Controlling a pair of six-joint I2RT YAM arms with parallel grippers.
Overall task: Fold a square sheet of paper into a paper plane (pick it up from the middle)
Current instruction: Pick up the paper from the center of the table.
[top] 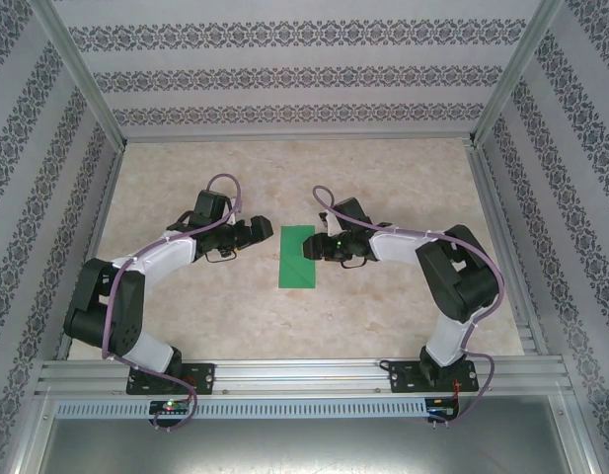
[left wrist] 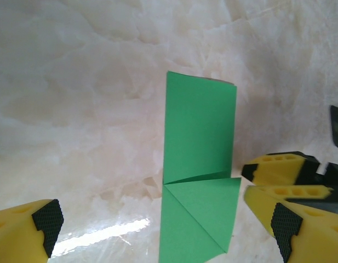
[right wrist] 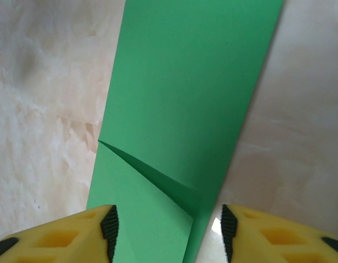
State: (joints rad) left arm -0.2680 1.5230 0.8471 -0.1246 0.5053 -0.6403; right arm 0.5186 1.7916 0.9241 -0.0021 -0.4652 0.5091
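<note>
While the folded green paper (top: 298, 257) lies flat on the pale marbled table (top: 383, 178) between my two arms, my right gripper (right wrist: 169, 233) sits over its folded corner with jaws half open. My left gripper (left wrist: 166, 227) hangs just beside its long edge, jaws wide. Patterned walls (top: 284, 79) and a metal frame (top: 304, 375) enclose one paper and two grippers.

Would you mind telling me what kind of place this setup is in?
Probably a lab test cell: an aluminium frame holds patterned wall panels around a marble-look tabletop, with the left arm and right arm bolted to its near rail.
</note>
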